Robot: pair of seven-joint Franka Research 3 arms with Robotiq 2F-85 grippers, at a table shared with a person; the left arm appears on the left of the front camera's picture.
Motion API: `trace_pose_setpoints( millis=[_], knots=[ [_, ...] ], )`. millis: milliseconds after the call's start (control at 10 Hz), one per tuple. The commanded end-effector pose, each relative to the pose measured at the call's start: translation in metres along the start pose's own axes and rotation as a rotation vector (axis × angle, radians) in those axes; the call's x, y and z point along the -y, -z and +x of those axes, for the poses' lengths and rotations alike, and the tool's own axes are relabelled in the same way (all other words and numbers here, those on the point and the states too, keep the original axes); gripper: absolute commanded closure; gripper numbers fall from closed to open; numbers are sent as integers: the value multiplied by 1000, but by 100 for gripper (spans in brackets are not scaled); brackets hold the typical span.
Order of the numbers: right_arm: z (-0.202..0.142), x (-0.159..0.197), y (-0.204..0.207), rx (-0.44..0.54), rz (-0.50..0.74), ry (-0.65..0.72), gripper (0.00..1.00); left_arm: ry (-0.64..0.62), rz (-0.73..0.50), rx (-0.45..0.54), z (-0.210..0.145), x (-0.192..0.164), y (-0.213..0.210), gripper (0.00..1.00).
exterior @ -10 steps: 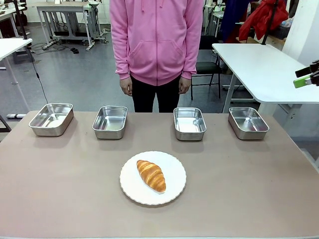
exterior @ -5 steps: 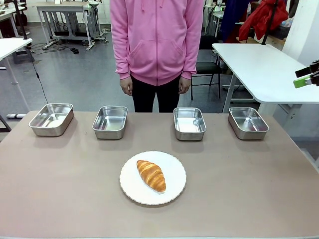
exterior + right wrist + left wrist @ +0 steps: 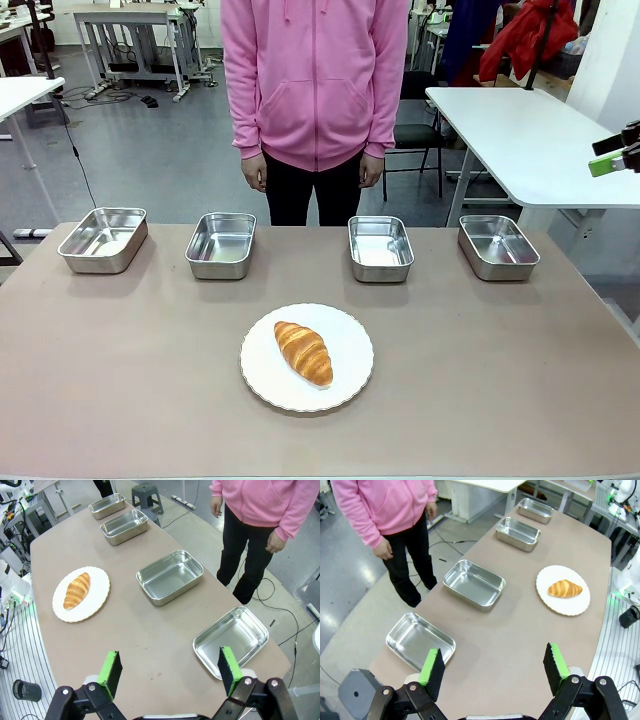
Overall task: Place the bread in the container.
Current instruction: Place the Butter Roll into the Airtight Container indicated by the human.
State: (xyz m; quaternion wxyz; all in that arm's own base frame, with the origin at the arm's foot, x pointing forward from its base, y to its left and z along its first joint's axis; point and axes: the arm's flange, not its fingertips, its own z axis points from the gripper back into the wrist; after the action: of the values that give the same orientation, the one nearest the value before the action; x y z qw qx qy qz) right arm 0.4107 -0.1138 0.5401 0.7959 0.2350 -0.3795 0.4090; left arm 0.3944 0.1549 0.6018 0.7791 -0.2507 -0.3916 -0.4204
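A white table (image 3: 520, 140) and black chair (image 3: 415, 135) on grey floor (image 3: 150, 160).

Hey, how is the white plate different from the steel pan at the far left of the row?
The white plate is round and nearly flat; the leftmost pan is rectangular with raised walls. The plate is plain white, the pan shiny steel. The plate holds the croissant, while the pan is empty. The plate sits mid-table, the pan in the far row. Both rest flat on the table.
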Motion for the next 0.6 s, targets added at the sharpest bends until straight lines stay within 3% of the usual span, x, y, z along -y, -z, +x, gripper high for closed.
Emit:
trace_pose_setpoints(
  millis=[0, 500],
  knots=[
    [2, -1, 0, 5, 2, -5, 0, 1, 0, 3, 0, 1, -1, 0],
    [2, -1, 0, 5, 2, -5, 0, 1, 0, 3, 0, 1, -1, 0]
  ],
)
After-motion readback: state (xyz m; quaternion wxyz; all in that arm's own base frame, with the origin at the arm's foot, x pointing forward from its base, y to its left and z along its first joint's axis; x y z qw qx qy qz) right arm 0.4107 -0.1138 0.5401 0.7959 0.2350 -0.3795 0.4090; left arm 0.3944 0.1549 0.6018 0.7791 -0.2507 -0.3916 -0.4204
